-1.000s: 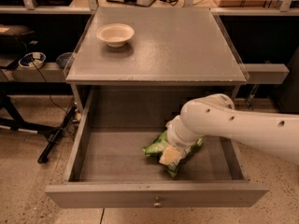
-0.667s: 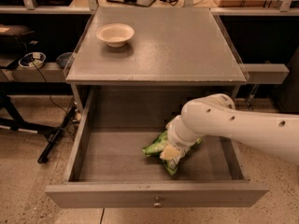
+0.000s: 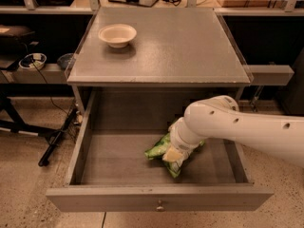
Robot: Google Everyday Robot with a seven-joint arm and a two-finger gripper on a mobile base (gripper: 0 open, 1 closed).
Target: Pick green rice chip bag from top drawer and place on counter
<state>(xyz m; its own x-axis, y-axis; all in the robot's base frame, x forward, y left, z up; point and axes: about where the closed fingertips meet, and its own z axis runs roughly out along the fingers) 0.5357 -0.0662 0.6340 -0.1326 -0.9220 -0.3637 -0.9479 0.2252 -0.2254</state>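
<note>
The green rice chip bag [image 3: 156, 151] lies crinkled on the floor of the open top drawer [image 3: 85, 144], right of its middle. My white arm reaches in from the right. My gripper [image 3: 175, 152] is down on the bag and covers its right part. The counter [image 3: 190, 46] is the flat grey top of the cabinet, directly above and behind the drawer. The drawer's front panel with its small round knob [image 3: 160, 206] faces the camera.
A cream-white bowl [image 3: 117, 34] stands on the counter's far left corner. Dark shelves with cables and clutter run behind and to the left. A black stand leg [image 3: 57, 139] lies on the speckled floor left of the drawer.
</note>
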